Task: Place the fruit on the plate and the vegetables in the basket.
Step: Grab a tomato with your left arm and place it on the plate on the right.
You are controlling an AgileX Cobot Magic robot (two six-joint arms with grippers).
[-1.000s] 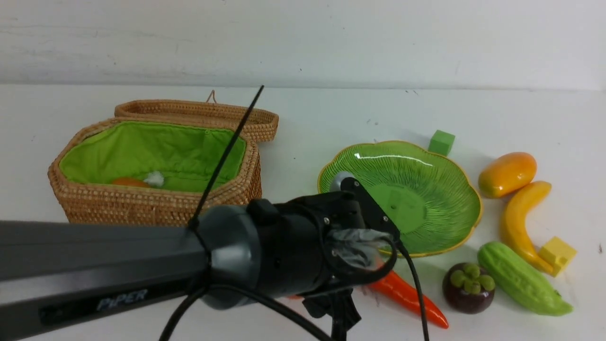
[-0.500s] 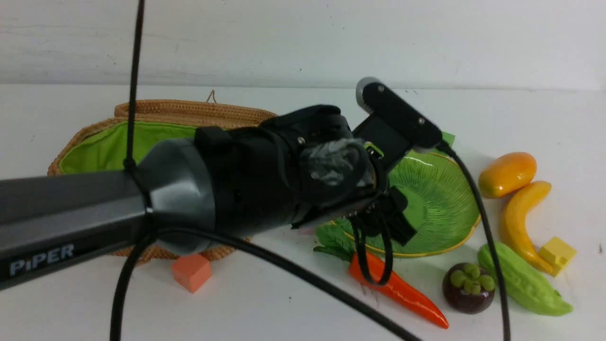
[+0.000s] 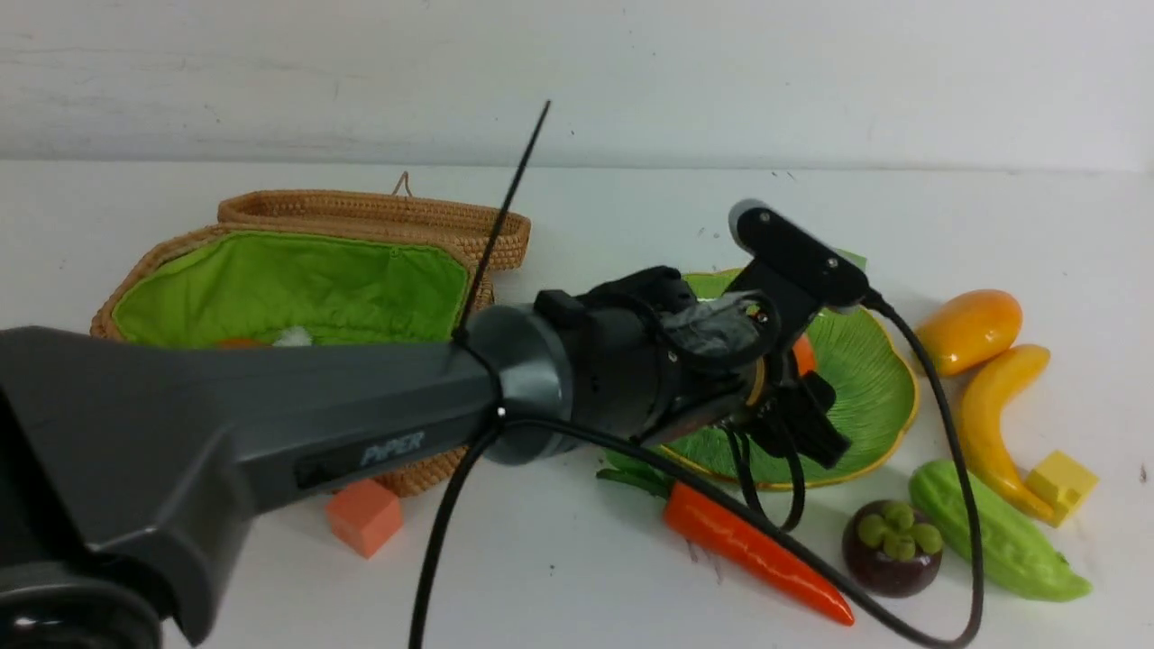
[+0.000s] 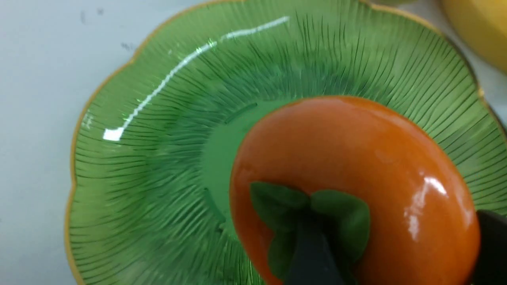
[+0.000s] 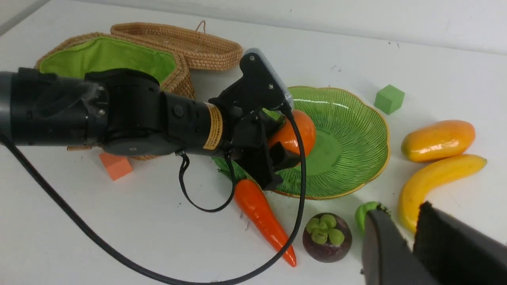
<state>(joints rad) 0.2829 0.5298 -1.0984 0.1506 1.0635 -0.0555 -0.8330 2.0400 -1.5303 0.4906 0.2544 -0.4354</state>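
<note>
My left gripper (image 3: 802,389) is shut on the orange persimmon (image 4: 356,178), one finger across its green leaf cap, and holds it just over the middle of the green plate (image 3: 870,388). The mango (image 3: 965,332) and banana (image 3: 987,424) lie right of the plate. In front of it lie the mangosteen (image 3: 892,548), the green gourd (image 3: 992,532) and the carrot (image 3: 757,550). The wicker basket (image 3: 270,233) stands open at the left. My right gripper (image 5: 400,211) hangs above the gourd's end and the banana, its jaws a narrow gap apart with nothing between them.
The left arm's forearm and cables cross the front of the basket and the table beside the carrot. An orange cube (image 3: 363,516) sits before the basket, a yellow cube (image 3: 1062,482) beside the banana, a green cube (image 5: 389,99) behind the plate. An orange-brown thing (image 3: 242,342) lies inside the basket.
The left arm has risen from low near the carrot's leafy end and reached forward and right. Its gripper now stands over the plate with the persimmon. The right gripper's state is unchanged.
</note>
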